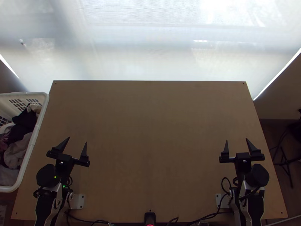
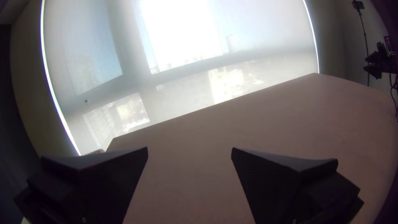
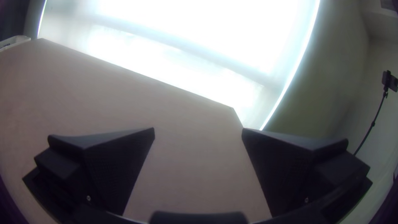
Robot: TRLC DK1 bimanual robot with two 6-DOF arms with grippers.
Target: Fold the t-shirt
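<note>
Near the bottom of the top view, the left arm (image 1: pixel 47 207) and the right arm (image 1: pixel 254 207) are standing at the table's near edge. Black cables (image 1: pixel 210 216) are curling beside them. The left gripper (image 1: pixel 78 140) is hanging over the near left part of the table (image 1: pixel 150 132). Its two jaws are sitting wide apart, and it is holding nothing. The right gripper (image 1: pixel 237 139) is hanging over the near right part, with its jaws wide apart too, and it is holding nothing.

A white basket (image 1: pixel 34 143) is sitting beside the table's left side. Bunched clothes are lying inside it, with a dark cloth (image 1: pixel 24 122) near a grey cloth (image 1: pixel 17 150). The t-shirt may be lying in that heap, but it is too hard to tell which one it is.

Past the table's far edge, a big pale blind (image 1: pixel 150 49) is hanging, and light is coming through. Off to the right, a thin black pole (image 3: pixel 373 124) is standing near the wall.
</note>
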